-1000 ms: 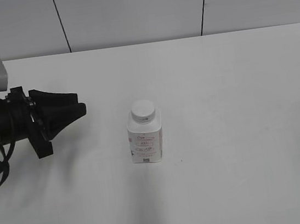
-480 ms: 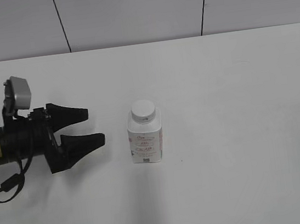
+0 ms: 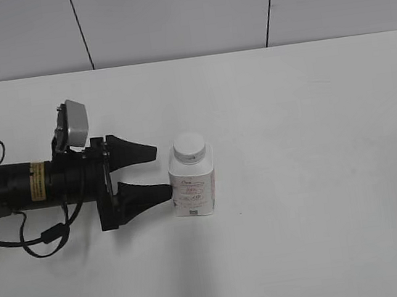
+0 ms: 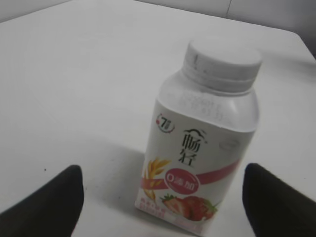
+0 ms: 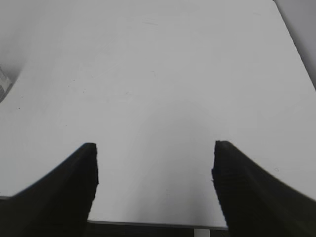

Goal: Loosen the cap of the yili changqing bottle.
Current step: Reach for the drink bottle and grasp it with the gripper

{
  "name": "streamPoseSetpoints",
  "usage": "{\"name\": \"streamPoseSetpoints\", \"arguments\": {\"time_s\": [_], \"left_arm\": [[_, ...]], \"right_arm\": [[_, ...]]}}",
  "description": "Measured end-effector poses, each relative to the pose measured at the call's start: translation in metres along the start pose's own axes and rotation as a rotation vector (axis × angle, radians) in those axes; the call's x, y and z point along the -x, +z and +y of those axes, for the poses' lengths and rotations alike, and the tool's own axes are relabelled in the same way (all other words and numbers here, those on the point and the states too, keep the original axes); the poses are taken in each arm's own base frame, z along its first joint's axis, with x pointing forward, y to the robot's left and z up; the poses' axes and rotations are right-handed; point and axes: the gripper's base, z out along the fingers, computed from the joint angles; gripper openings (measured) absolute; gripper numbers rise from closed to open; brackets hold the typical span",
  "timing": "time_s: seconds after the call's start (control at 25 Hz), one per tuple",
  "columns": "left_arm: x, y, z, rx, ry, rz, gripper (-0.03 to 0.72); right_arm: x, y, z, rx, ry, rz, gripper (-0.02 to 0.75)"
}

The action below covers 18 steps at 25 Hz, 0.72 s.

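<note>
The yili changqing bottle [image 3: 193, 181] stands upright near the middle of the white desk [image 3: 319, 176], its label with pinkish-red print facing the left arm. The cap [image 3: 189, 147] sits on the neck, level and apparently seated.

The left gripper [image 3: 159, 173] lies nearly horizontal at bottle height, pointing at the bottle from the left. Its jaws stand wide apart and hold nothing. In the exterior view, the nearer fingertip [image 3: 162, 191] reaches to the bottle's left side; whether it touches cannot be told. The farther one ends just short of the shoulder. In the left wrist view, the bottle [image 4: 202, 143] stands ahead of and between the two dark tips, apart from both.

The right gripper [image 5: 154, 150] is seen only in its own wrist view, where its jaws stand wide apart over bare desk [image 5: 158, 74], holding nothing.
</note>
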Motion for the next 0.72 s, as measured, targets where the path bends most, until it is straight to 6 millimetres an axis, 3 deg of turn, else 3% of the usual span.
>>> {"name": "streamPoseSetpoints", "arguments": {"time_s": [0.72], "left_arm": [[-0.002,0.064,0.003,-0.156,0.020,0.009,0.594]], "right_arm": [[0.000,0.000,0.000,0.000,0.000,0.000,0.571]]}}
